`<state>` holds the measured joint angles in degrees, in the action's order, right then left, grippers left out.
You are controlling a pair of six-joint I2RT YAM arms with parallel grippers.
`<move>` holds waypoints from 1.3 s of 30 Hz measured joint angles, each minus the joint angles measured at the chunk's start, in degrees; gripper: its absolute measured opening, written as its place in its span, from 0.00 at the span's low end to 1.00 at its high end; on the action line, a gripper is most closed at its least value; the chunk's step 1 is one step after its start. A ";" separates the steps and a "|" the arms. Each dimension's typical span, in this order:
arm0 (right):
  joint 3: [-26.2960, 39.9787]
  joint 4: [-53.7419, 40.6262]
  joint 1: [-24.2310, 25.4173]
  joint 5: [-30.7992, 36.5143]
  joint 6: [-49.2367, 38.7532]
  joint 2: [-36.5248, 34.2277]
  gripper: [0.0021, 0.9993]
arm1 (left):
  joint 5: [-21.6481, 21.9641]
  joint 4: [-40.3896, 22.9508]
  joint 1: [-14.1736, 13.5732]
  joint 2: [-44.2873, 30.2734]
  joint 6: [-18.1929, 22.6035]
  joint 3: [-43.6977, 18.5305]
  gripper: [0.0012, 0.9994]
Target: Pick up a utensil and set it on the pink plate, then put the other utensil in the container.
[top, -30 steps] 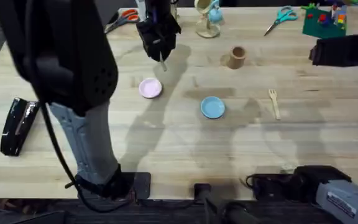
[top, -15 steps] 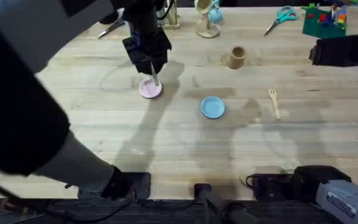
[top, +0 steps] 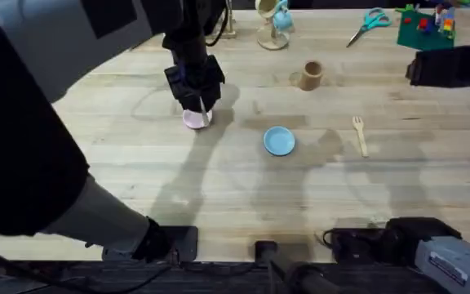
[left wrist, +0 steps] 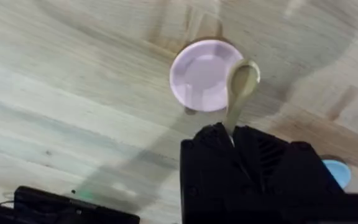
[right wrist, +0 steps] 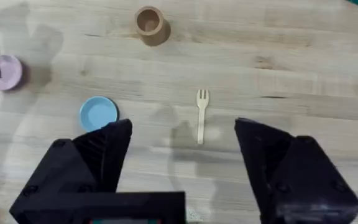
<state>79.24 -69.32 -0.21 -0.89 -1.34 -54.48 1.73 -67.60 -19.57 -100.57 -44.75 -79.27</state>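
- Spoon [left wrist: 241, 87]: clamped by its handle in the left gripper [left wrist: 234, 138], with the bowl projecting ahead of the fingertips and overlapping the near rim of the pink plate [left wrist: 201, 74].
- Change noted: one second ago the left gripper stood beyond the plate with the spoon hanging clear of it; half a second ago it was at the plate's edge; now, in the overhead view, it sits directly over the pink plate [top: 192, 120], lower and closer.
- Assessment: the carry appears complete and the release has not yet occurred. Whether the bowl touches the plate cannot be confirmed.
- Right gripper [right wrist: 182, 146]: fingers spread wide, holding nothing, hovering above the tabletop [right wrist: 303, 74].
- Fork [right wrist: 201, 115]: lies flat just ahead of the right gripper, between its open fingers in line of sight, untouched.
- Container [right wrist: 148, 22]: stands upright well beyond the fork, empty as far as can be seen.
- Blue plate [right wrist: 99, 112]: beside the right gripper, not involved.
- Judgement: first placement nearly done; second utensil pending.
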 joint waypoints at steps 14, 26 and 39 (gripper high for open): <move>0.00 0.00 0.00 -0.02 0.00 0.00 1.00 | -0.62 1.30 3.06 0.00 7.54 0.49 0.04; 0.00 0.01 0.00 0.00 0.00 0.00 1.00 | -0.62 2.52 4.46 0.00 15.97 0.49 0.04; 0.00 0.00 0.00 -0.01 0.00 0.00 1.00 | -0.62 5.28 4.46 0.00 16.93 3.65 0.04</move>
<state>79.24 -69.32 -0.21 -0.90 -1.34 -54.48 1.10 -62.33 -15.11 -100.57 -27.81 -75.62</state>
